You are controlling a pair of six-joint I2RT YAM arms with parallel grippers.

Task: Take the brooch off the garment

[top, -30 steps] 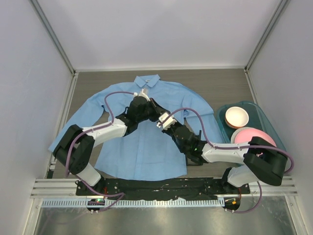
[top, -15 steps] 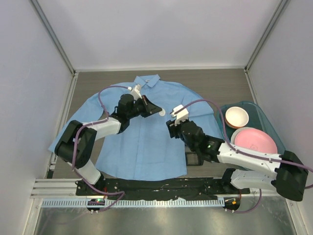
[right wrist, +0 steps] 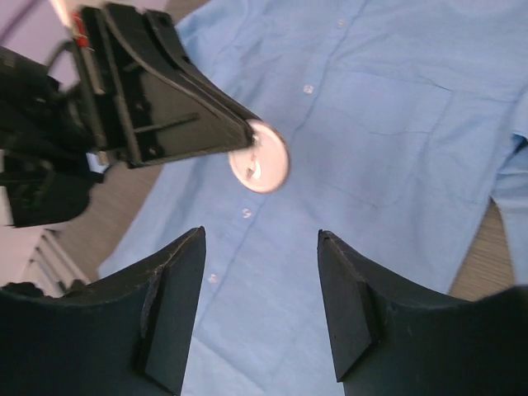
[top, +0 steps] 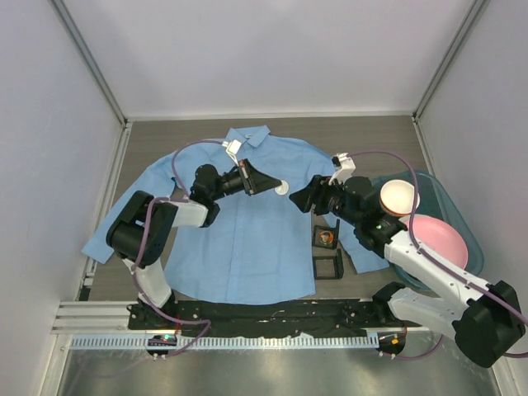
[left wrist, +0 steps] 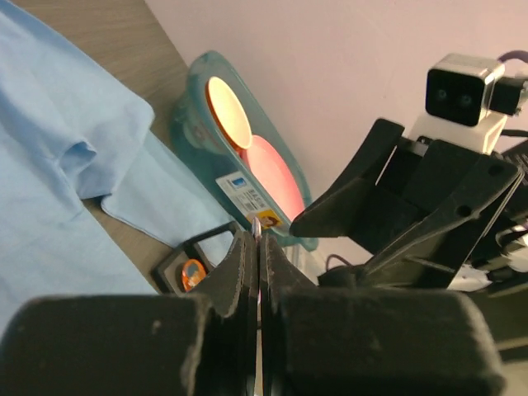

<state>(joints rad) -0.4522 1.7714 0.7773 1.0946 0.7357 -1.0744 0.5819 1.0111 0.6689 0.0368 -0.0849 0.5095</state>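
The brooch (right wrist: 260,158) is a small round disc, pale and shiny like metal. The left gripper (top: 272,186) pinches it by its edge, its flat black fingers (left wrist: 239,272) pressed together on it. It hangs over the chest of the shirt (top: 247,239), just right of the button line, and the cloth under it lies flat.

The right gripper (top: 307,198) faces the disc from close by. It is spread wide and holds nothing; its wedge-shaped matte black fingers (right wrist: 173,313) stand well apart in its wrist view.

The shirt is thin, smooth light blue cloth. It lies face up with sleeves spread, pointed collar to the far side, small pale buttons (right wrist: 308,89) down the front and a stitched chest pocket (right wrist: 396,124).

The counter (top: 363,140) is grey-brown with a wood grain. Beside the right sleeve lie two small square black frames (top: 327,264); the farther one shows something round and orange.

At the right edge a translucent teal tray (top: 445,202) with rounded corners holds a cream bowl (top: 399,196) and a glossy pink plate (top: 437,235).

Plain white walls (top: 272,49) close in three sides. A ribbed metal rail (top: 272,318) runs along the near edge.
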